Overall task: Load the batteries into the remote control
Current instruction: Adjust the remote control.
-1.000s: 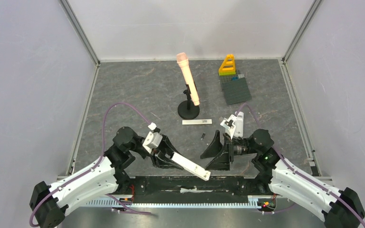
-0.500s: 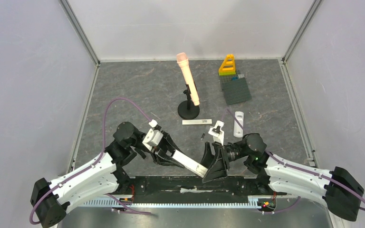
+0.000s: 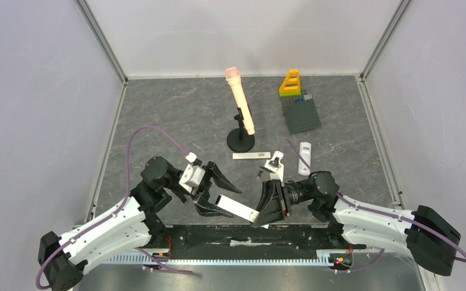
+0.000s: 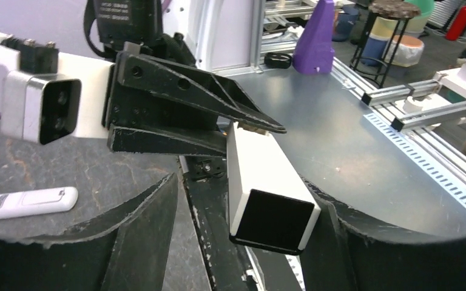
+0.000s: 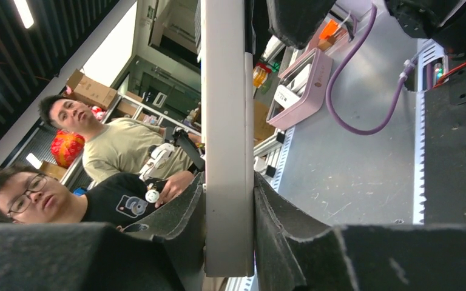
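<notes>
The remote control (image 3: 238, 209) is a long white bar with a black end face (image 4: 270, 218), held aloft above the table's near edge. My right gripper (image 3: 261, 209) is shut on its right end, and in the right wrist view both pads press the bar's (image 5: 227, 133) flat sides. My left gripper (image 3: 235, 203) stands open around the other end. In the left wrist view the bar (image 4: 267, 182) lies close to the right finger (image 4: 364, 242), with a wide gap to the left finger (image 4: 139, 236). One tiny dark battery (image 3: 259, 174) lies on the table behind the grippers.
A thin white strip (image 3: 251, 156) and a small white remote (image 3: 304, 158) lie mid-table. Behind them a pink microphone (image 3: 241, 109) leans on a black stand (image 3: 241, 141). A yellow-orange triangular block (image 3: 290, 83) and a dark grey plate (image 3: 302, 114) sit at the back right.
My right arm swung left and its gripper closed on the remote control's right end. My left gripper, which was holding the remote, opened wide and let go.
</notes>
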Robot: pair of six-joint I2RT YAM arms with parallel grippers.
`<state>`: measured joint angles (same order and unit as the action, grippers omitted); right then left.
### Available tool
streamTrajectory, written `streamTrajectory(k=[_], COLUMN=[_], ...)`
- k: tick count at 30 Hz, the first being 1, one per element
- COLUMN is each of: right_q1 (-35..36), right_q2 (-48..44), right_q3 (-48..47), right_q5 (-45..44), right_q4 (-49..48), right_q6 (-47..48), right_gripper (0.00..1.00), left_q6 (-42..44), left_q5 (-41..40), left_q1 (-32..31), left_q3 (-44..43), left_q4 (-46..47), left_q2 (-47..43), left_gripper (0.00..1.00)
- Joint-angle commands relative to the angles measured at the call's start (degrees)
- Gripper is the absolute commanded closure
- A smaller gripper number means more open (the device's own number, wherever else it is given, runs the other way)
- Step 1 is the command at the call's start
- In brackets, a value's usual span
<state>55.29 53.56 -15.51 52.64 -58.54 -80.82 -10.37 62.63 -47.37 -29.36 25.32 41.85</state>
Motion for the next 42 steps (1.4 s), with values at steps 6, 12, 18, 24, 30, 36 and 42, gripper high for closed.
streamTrajectory(k=[6,12,18,24,30,36,42], right_q1=[0.3,0.3,0.3,0.3,0.3,0.3,0.2], right_q2=[-2.2,-3.1,-5.7,-6.4,-4.9,-2.6,-1.7], right_q3=[-3.9,-8.6,-9.0,-8.7,-7.9,-7.6,-7.3], right_q5=[-8.5,-17.5,-24.6,-28.5,-31.6,-31.2,-31.8], right_q4=[15.1,28.0,29.6,28.8,24.1,21.5,24.9], right_q6=[17.4,28.0,31.8,31.3,26.0,20.5,16.8], right_gripper=[0.91,0.91,0.92,0.92,0.91,0.90,0.57], left_q6=[-12.3,-25.7,-41.3,-55.1,-55.5,-55.3,-53.5], left_q5=[-19.0,-35.4,-53.2,-57.4,-54.3,-54.6,-55.7], left_q1=[-0.1,-0.2,-0.2,-0.2,-0.3,-0.3,-0.3], left_q3=[3.9,6.6,8.4,13.1,12.4,13.5,15.0], left_q4=[-2.9,-9.0,-10.4,1.3,5.9,9.0,9.0], left_q2=[-6.4,-11.8,-14.9,-13.2,-7.8,-6.2,-7.5], left_gripper=[0.26,0.24,0.24,0.28,0.32,0.59,0.98])
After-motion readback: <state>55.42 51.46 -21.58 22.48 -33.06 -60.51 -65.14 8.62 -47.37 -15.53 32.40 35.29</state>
